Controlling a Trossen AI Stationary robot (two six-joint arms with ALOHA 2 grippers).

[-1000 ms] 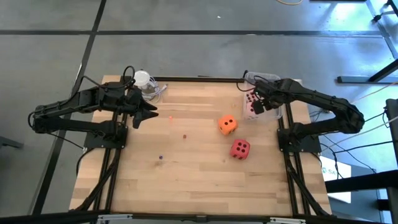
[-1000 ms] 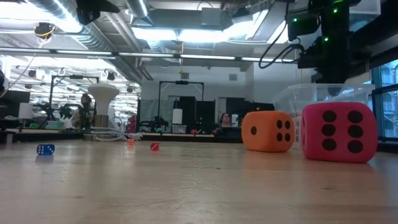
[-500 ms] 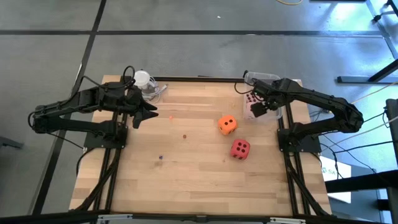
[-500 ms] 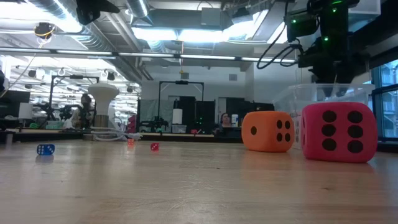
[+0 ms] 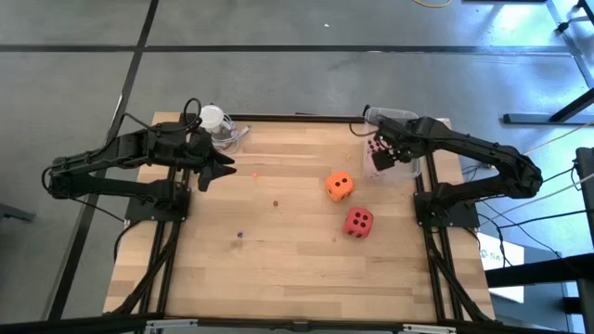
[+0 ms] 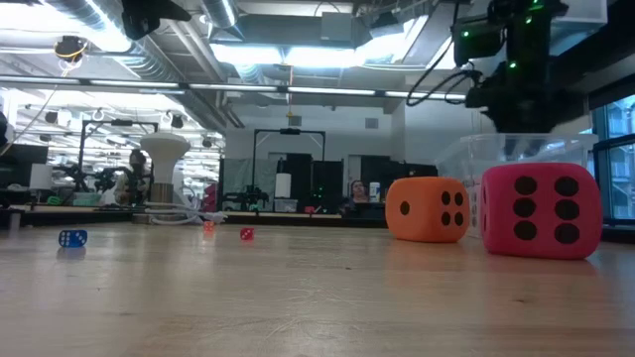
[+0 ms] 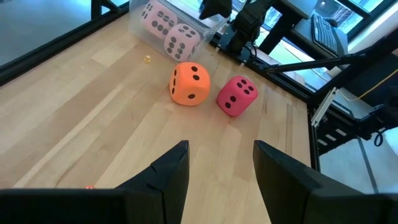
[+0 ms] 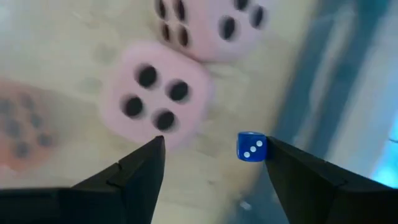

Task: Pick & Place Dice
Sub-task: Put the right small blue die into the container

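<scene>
From above: the wooden table (image 5: pixel 278 260) has the orange die (image 5: pixel 339 186) sitting right of centre, and the red die (image 5: pixel 358 222) a bit nearer the front edge, close by but not touching; the right gripper (image 5: pixel 388 156) hangs over the clear plastic bin (image 5: pixel 394 116) at the far right corner, where a pale pink die (image 5: pixel 374 160) peeks out under it; the left gripper (image 5: pixel 221 170) waits over the far left part of the table, next to a white round thing (image 5: pixel 213 118); a few tiny dice (image 5: pixel 275 203) are dotted around the middle.

Low view: orange die (image 6: pixel 428 209) and red die (image 6: pixel 542 210) both rest flat on the wood; the bin (image 6: pixel 486 151) stands behind them with the right arm (image 6: pixel 521 55) above it; a small blue die (image 6: pixel 71 238) and small red ones sit far off on the left; a person (image 6: pixel 355 193) shows way back in the room.

Left wrist view: the left claw's fingers (image 7: pixel 171 174) stand apart with nothing between them, just bare table; beyond them the orange die (image 7: pixel 189 83) and red die (image 7: pixel 237 96) are almost touching, and two pink dice (image 7: pixel 181 41) lie in the bin.

Right wrist view: the right claw's fingers (image 8: pixel 140 174) are spread wide, holding nothing; below are two pink dice (image 8: pixel 155 93) side by side, and a little blue die (image 8: pixel 250 146) clings to one fingertip.
</scene>
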